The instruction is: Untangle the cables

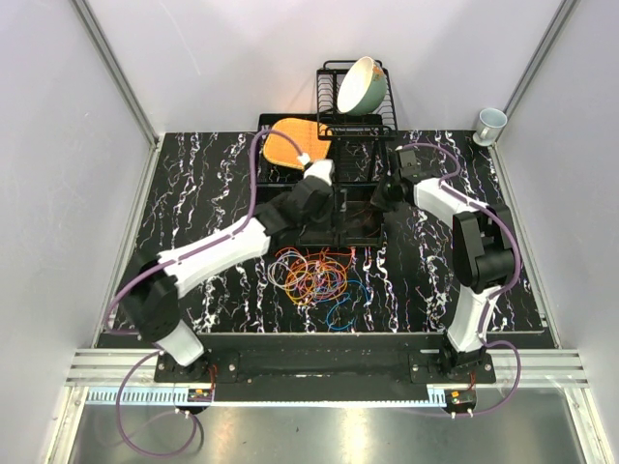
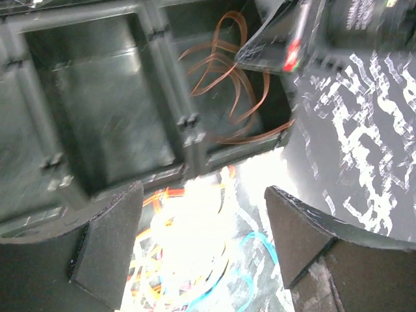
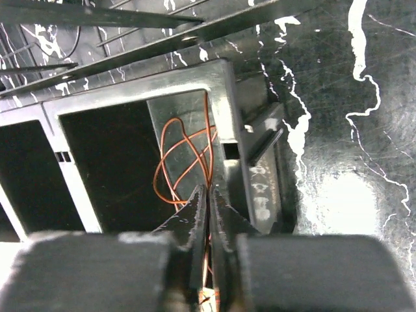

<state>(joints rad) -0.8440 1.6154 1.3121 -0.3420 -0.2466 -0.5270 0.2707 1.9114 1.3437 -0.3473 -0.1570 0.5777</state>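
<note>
A tangle of thin cables (image 1: pixel 314 275) in orange, red, blue, yellow and purple lies on the black marbled table in front of a black compartment tray (image 1: pixel 360 232). My left gripper (image 1: pixel 322 205) hovers over the tray's near edge. In the left wrist view it (image 2: pixel 205 190) is open and empty above the glaring tangle (image 2: pixel 188 247). My right gripper (image 1: pixel 379 198) reaches into the tray's right compartment. In the right wrist view it (image 3: pixel 209 188) is shut on an orange cable (image 3: pixel 172 156), whose loops hang in the compartment (image 2: pixel 227 84).
A black dish rack (image 1: pixel 372 126) with a pale green bowl (image 1: pixel 361 84) stands behind the tray. An orange board (image 1: pixel 290 140) lies to its left. A cup (image 1: pixel 490 123) stands at the back right corner. Grey walls enclose the table.
</note>
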